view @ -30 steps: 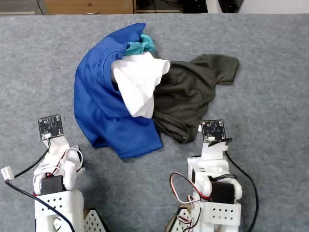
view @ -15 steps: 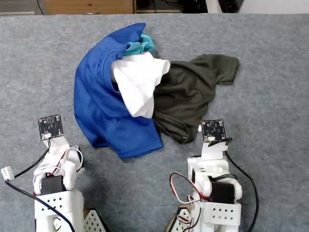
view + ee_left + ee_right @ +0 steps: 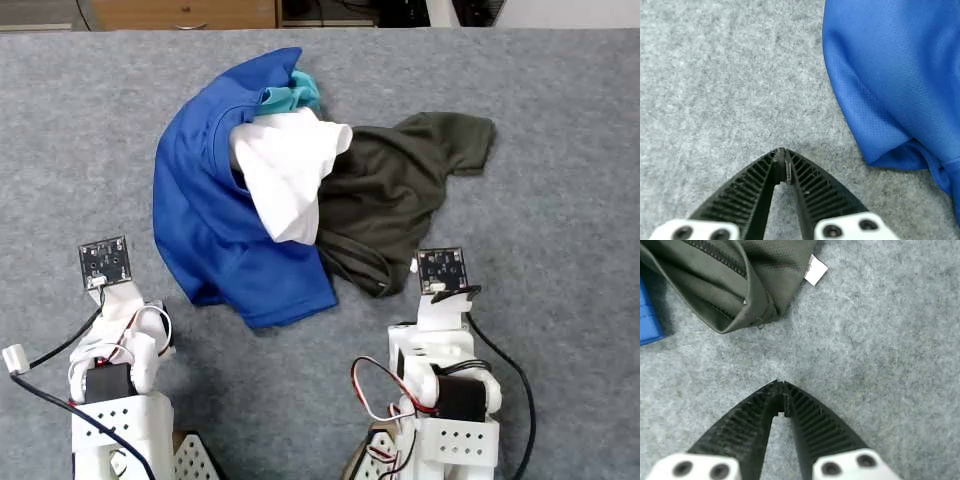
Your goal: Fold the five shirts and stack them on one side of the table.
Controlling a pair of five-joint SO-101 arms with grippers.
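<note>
Shirts lie unfolded in one loose pile on the far-middle part of the grey table [image 3: 560, 150].

- Blue shirt [image 3: 215, 215]: largest piece, on the left of the pile, spread flat, with its near hem reaching toward the near edge.
- White shirt [image 3: 285, 170]: on top in the middle, overlapping both the blue shirt and the dark one.
- Dark olive shirt [image 3: 390, 195]: on the right of the pile, one sleeve pointing far-right. It touches the blue shirt at the near end, and a small white tag [image 3: 815, 270] sticks out at its near hem.
- Teal shirt [image 3: 295, 95]: only a bunched bit shows at the far side, tucked between blue and white.

Left gripper [image 3: 782, 160]: fingers pressed together at the tips, nothing between them. It is over bare table near the blue shirt's near-left hem, apart from the cloth.

Right gripper [image 3: 781, 392]: fingers likewise closed tip to tip and empty. It is over bare table just near of the dark olive shirt's folded hem, not touching it.

Both arm bases sit at the near edge, left arm [image 3: 110, 340] and right arm [image 3: 440, 350], well apart.

Wooden furniture [image 3: 185, 12] stands beyond the far edge.
</note>
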